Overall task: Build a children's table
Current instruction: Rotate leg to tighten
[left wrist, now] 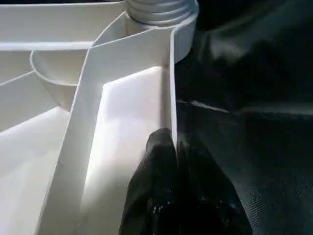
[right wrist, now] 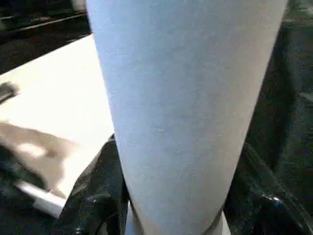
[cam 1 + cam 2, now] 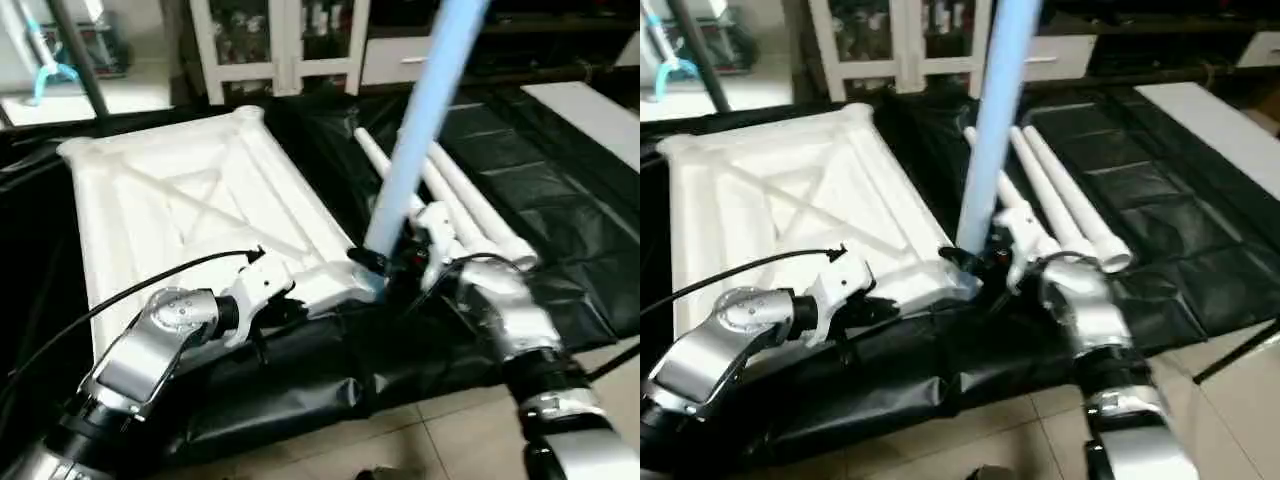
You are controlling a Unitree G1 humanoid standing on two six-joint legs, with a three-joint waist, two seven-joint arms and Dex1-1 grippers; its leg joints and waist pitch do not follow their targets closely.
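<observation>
step: seating first leg (image 3: 425, 110) in tabletop (image 3: 180, 200) near-right corner socket. left tool (image 1: 173, 147) pinched on rim wall; right tool (image 3: 395, 265) around leg base, grip unclear. next: twist leg fully home, tabletop kept braced.

Dim indoor light w/ glare on the white tabletop (image 3: 190, 210), bg soft, wrist views blurry up close.

indoor room resembling a home or a staged test space: white glass-fronted cabinet (image 3: 290, 45) against the back wall, tiled floor (image 3: 470, 430) in the foreground, black plastic sheet (image 3: 560, 230) spread as a work surface over a raised table.
</observation>
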